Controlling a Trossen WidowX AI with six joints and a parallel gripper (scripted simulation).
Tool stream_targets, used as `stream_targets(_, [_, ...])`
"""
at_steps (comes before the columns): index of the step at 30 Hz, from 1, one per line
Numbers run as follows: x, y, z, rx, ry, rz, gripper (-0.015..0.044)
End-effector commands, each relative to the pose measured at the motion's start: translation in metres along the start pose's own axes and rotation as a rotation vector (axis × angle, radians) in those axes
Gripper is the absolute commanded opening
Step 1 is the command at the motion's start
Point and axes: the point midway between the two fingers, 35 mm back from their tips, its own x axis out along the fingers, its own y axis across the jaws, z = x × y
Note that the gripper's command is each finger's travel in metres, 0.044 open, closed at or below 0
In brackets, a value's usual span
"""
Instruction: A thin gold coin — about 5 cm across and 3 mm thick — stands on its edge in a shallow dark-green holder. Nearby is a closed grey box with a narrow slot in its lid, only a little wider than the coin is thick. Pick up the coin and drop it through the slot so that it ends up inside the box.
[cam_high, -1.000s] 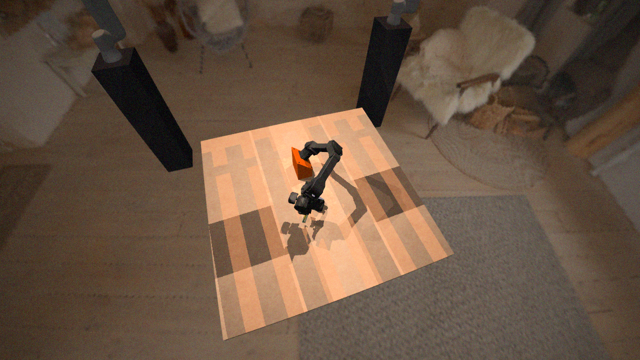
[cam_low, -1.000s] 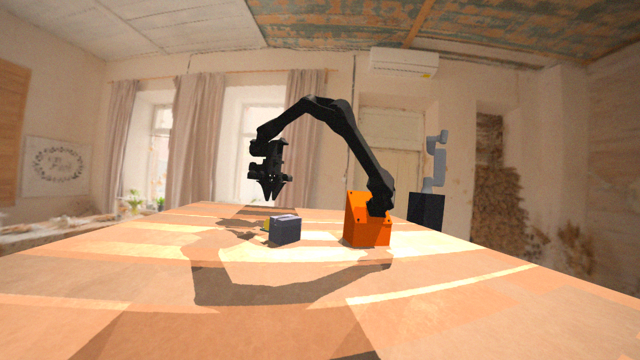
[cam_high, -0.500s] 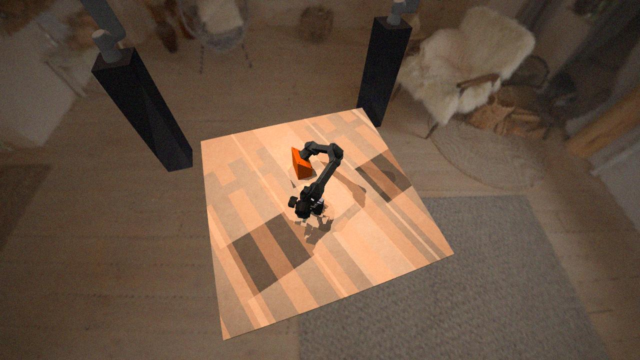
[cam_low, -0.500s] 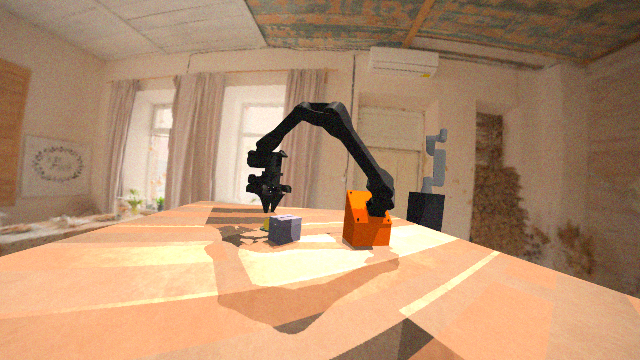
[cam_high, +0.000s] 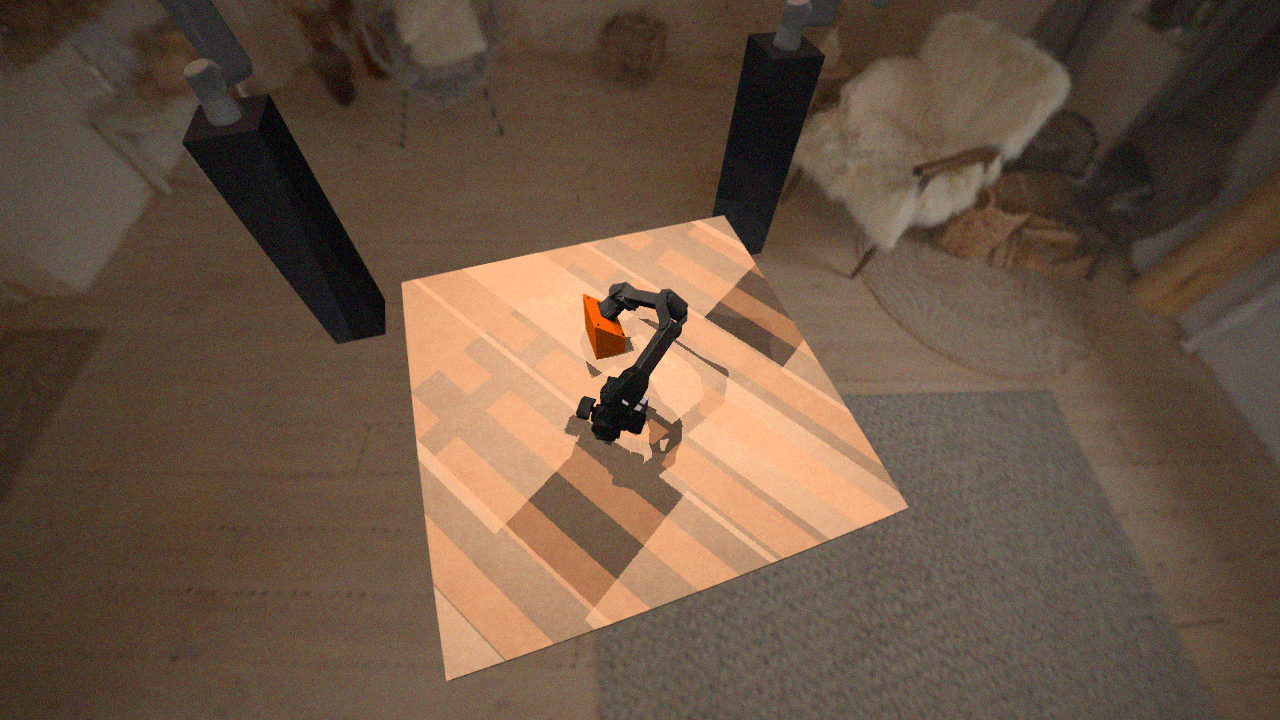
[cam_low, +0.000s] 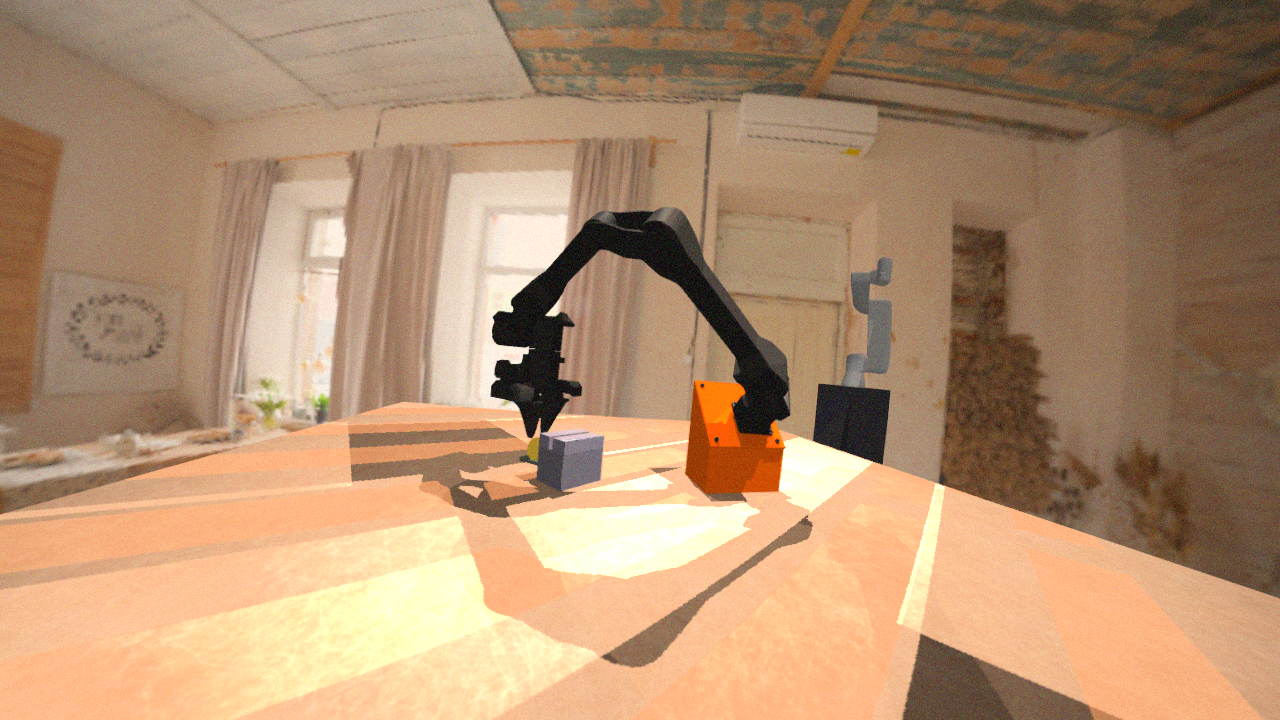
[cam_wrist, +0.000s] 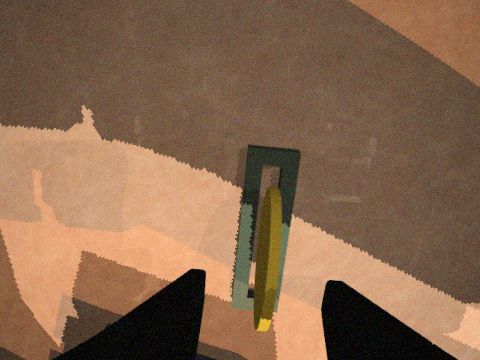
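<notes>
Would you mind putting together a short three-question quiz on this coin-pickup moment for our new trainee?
1. True or false: the coin stands on its edge in the green holder.
2. The gripper is: A) clamped on the coin, B) open with a finger on each side of the coin, not touching it, C) over the grey box.
3. In the exterior view, what stands just beyond the grey box, under the fingertips?

Key
1. True.
2. B.
3. The coin, a small yellow shape peeking out at the box's far left edge.
</notes>
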Motion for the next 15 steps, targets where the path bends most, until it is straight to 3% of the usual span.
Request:
stream_targets(1, [0.009, -0.001, -0.002, 0.009, 0.010, 0.000, 0.0161])
stream_targets(15, [0.032, -0.001, -0.003, 0.009, 0.011, 0.002, 0.0161])
